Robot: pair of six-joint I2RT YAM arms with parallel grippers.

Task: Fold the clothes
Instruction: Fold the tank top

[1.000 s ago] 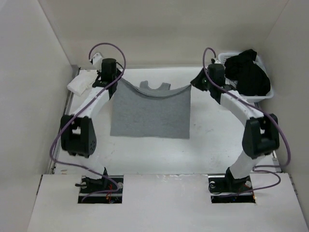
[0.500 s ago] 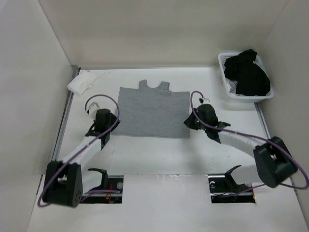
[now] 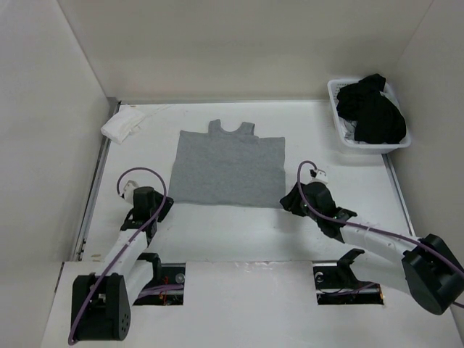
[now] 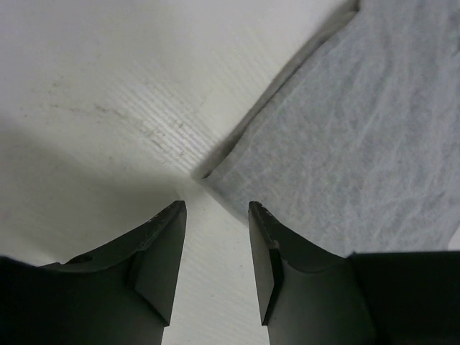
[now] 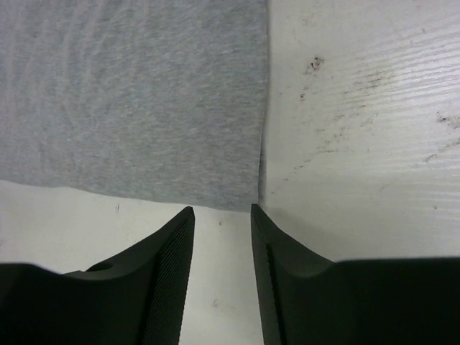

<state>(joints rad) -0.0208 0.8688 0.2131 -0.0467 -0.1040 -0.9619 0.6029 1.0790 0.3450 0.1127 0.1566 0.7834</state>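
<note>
The clothes, a heather-grey tank top (image 3: 227, 168), lie flat in the middle of the white table (image 3: 232, 235), straps at the far side. My left gripper (image 3: 164, 206) sits low at the near left corner, my right gripper (image 3: 288, 201) at the near right corner. In the left wrist view the left gripper (image 4: 215, 208) is open, bare table between its fingers (image 4: 162, 251), and the grey knit's (image 4: 359, 129) corner is just ahead of the tips. My right gripper (image 5: 222, 210) is open too, with the grey fabric's (image 5: 136, 93) near right corner just ahead of its right fingertip.
A white basket (image 3: 395, 147) at the far right holds a heap of black garments (image 3: 371, 109). A small folded white cloth (image 3: 122, 123) lies at the far left corner. White walls close the table in on three sides.
A second ago both grippers held the top's edge up at the far side. They laid it flat there, opened, and came back empty to just off the near corners.
</note>
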